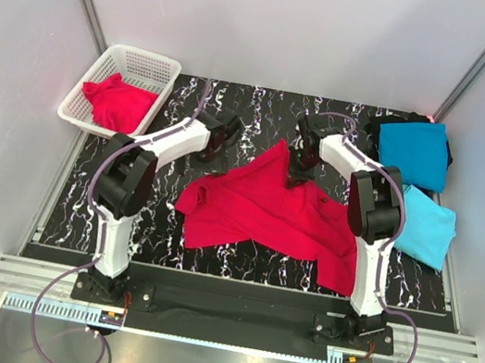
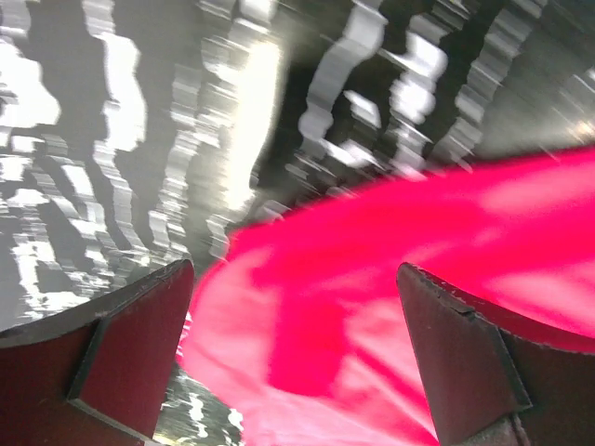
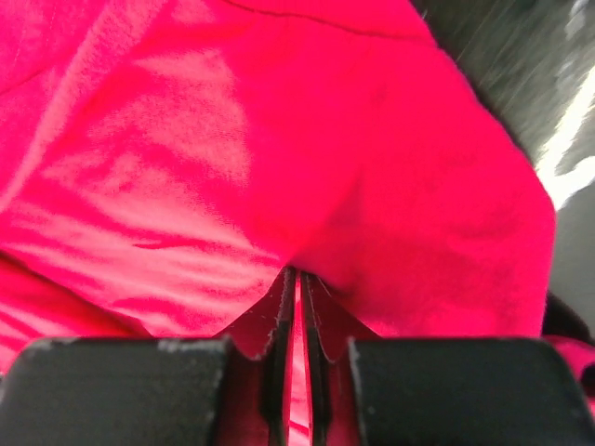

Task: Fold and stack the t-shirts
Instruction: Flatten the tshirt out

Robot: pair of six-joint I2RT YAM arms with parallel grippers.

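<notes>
A black, white-veined surface point(image 1: 264, 115) is lying between plain white walls, and a red t-shirt point(image 1: 265, 214) is sprawling rumpled across its middle, one sleeve trailing left and a peak of cloth pointing toward the far side. The right fingers point(image 1: 298, 168) are pinching that far peak, pressed almost together with a fold of red cloth between them, as the right wrist view shows. The left fingers point(image 2: 121, 353) are standing spread wide and holding nothing, hanging over the shirt's left edge in a blurred wrist view. The step in hand is probably getting this shirt pulled out flat for folding. To do it well, the left fingers should be closing on one matching edge or corner rather than a bunched handful. Both arms should then be drawing apart evenly so the cloth is tightening without twisting. Which layer the right pinch is catching cannot be told, so lifting slowly seems wise. The shirt should be settling in the open middle, away from the folded teal t-shirt point(image 1: 414, 151) and sky-blue t-shirt point(image 1: 427, 228) at the right. At the far left, a white basket point(image 1: 142, 60) is holding another red shirt point(image 1: 117, 101).
</notes>
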